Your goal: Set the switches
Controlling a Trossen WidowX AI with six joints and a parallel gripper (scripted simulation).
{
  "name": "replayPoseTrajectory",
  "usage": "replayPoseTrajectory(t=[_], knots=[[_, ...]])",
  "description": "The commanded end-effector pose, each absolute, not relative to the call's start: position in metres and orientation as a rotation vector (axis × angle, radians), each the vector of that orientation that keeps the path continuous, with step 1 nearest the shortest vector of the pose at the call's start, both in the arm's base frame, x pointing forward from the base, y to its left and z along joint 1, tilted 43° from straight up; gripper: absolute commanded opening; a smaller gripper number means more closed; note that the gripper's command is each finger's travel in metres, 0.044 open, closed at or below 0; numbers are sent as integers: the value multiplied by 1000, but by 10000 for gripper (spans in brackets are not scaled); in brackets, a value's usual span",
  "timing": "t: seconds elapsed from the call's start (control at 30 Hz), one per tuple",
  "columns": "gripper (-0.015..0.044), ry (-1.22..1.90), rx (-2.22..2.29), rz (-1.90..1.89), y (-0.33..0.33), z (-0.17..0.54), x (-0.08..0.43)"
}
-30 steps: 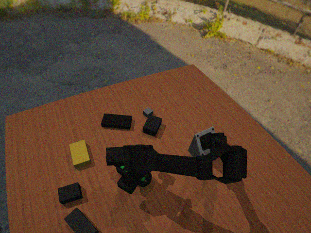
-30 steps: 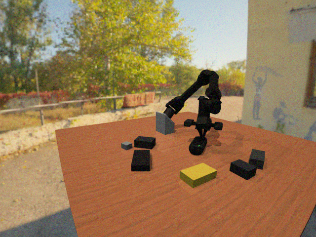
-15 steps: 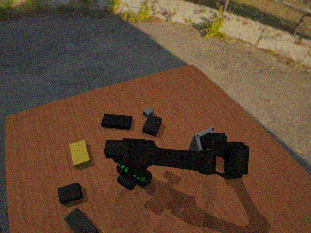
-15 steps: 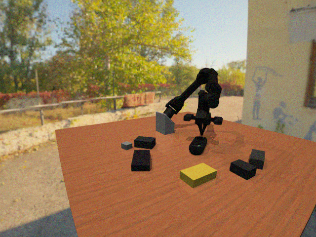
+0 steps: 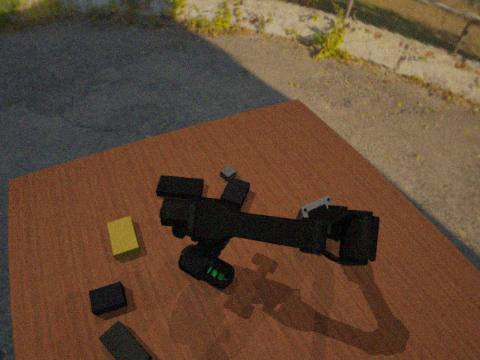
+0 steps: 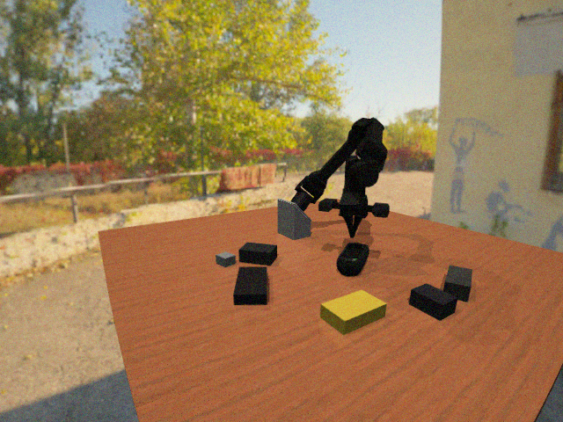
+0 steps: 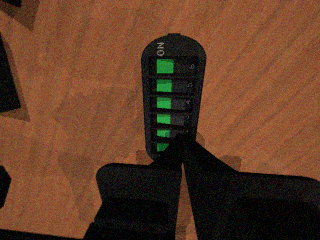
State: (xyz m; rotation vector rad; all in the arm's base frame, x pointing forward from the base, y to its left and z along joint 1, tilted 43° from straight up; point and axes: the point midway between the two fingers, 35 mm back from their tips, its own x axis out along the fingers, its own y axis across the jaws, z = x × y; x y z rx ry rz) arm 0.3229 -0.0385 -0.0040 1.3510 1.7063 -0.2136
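Fingers [image 6: 352, 228] together, tips touching, nothing between them. Controller unit [image 5: 211, 271] [image 6: 353, 258] [image 7: 173, 95] sits on the desk [image 5: 252, 154] [image 6: 281, 363] [image 7: 90, 60], switches up. Exterior view: tips above the desk, over or just behind the unit's far end; can't pin down which. Wrist view: tips overlap the low-numbered end, hiding part of the last two rockers; 6 is at the opposite end, by the ON mark. Green shows on all six. Yellow block [image 5: 123, 236] [image 6: 353, 309] near the unit, well apart from the fingers.
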Motion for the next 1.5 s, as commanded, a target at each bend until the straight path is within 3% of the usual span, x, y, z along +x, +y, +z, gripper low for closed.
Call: replayPoseTrajectory(t=[0.0, 1.3, 1.47], knots=[[0, 1711, 1341, -208, -34, -9, 323], [0, 1710, 1340, -205, -9, -36, 324], [0, 1710, 1338, -207, -38, -6, 323]])
